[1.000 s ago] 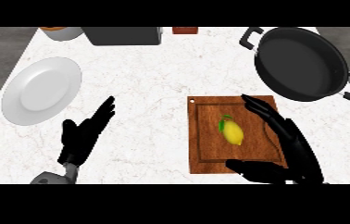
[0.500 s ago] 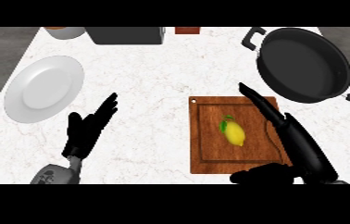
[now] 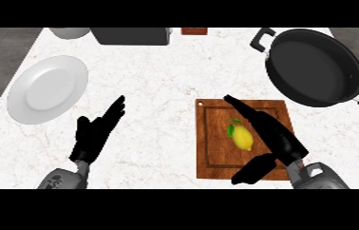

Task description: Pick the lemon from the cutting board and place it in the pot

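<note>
White marbled surface (image 3: 161, 77) fills the head view, with a white plate (image 3: 48, 89) at its left and a grey box (image 3: 132, 35) at the far edge. A wooden cutting board (image 3: 214, 148) lies right of centre, and the lemon (image 3: 242, 138), green leaf at its far end, rests on it. The right robot hand (image 3: 277, 136) hangs over the board, released: its fingers run straight just beside the lemon's right side, thumb spread nearer the lower edge, nothing grasped. The black pot (image 3: 312, 65) sits at upper right, apart from the board. The left robot hand (image 3: 95, 134) shows at lower left, fingers straight.
</note>
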You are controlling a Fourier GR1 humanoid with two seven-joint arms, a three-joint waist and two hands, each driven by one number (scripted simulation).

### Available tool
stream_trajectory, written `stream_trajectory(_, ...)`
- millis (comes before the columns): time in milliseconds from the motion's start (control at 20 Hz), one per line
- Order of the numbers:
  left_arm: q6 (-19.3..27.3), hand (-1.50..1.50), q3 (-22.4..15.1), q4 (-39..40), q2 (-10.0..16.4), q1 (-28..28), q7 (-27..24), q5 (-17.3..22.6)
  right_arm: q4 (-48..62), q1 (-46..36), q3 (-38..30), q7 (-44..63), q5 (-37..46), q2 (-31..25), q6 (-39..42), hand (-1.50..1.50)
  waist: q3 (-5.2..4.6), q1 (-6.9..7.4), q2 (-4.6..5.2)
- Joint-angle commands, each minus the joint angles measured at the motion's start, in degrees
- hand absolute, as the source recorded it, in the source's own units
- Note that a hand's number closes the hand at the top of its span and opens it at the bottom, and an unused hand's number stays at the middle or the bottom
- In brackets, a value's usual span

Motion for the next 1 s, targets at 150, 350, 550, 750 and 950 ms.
stream_trajectory(150, -1.85, 0.00, 2.48, -2.64, -0.92, 0.03, 3.28, -1.30, 11.19, -1.07, -2.63, -6.14, 5.73, 2.97, 4.20, -1.50, 0.03, -0.35, -0.13)
stream_trajectory(350, -4.28, 0.00, 4.16, -1.99, -0.26, 2.14, 1.07, -1.08, 10.46, 2.73, -7.73, -14.25, 6.48, 0.41, 2.25, -1.50, 0.03, -0.54, -0.17)
stream_trajectory(550, -2.94, 0.00, 3.89, -3.23, -3.31, 1.82, 1.67, -4.23, 16.91, -0.69, -13.33, -18.99, 4.94, 0.33, 8.55, -1.50, 0.03, -0.48, -0.13)
stream_trajectory(750, -7.37, 0.00, 6.98, 4.28, -1.62, -0.44, -1.82, -3.16, 22.77, 1.35, -14.20, -28.14, 2.82, 1.49, 10.64, -1.50, 0.03, -0.59, -0.01)
stream_trajectory(950, -5.44, 0.00, 6.23, -0.80, -2.87, 2.36, 0.03, -4.32, 26.68, 1.67, -14.43, -32.00, 1.73, 6.72, 10.01, -1.50, 0.05, -0.25, -0.07)
